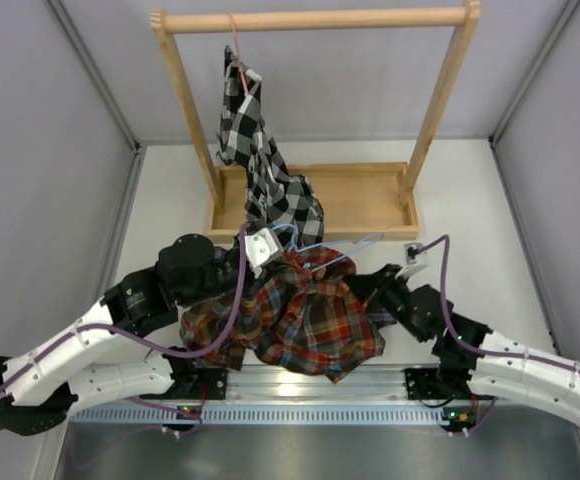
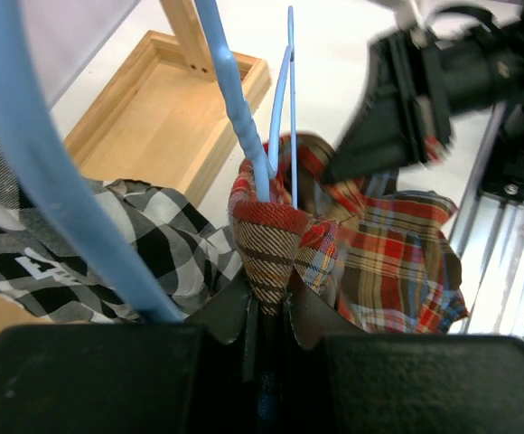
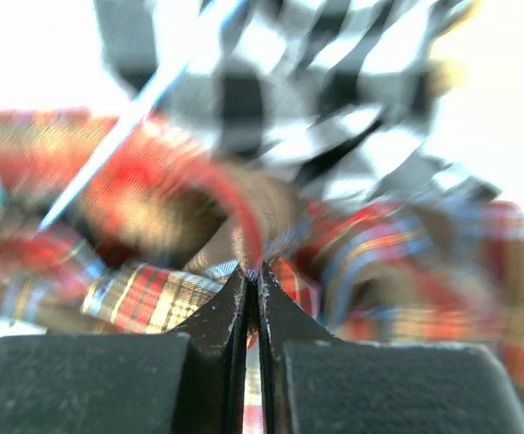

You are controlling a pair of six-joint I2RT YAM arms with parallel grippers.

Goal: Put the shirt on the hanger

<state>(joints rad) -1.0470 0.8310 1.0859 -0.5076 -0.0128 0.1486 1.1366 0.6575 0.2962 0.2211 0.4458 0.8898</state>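
left gripper (image 2: pixel 267 306): jaws narrow, pinching a plaid shirt (image 1: pixel 305 315) fold where the light-blue hanger (image 2: pixel 235 99) wire dips in | right gripper (image 3: pixel 253 276): jaws closed, tips at the plaid, can't tell if any's caught | shirt: bunched between both arms, near the wooden rack (image 1: pixel 370 200) base

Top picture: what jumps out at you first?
The bright red plaid shirt, bunched up at the middle front, with the left pincer and right pincer pinching it. A blue hanger pokes out of it. Behind, a checked shirt hangs from a wooden rack.
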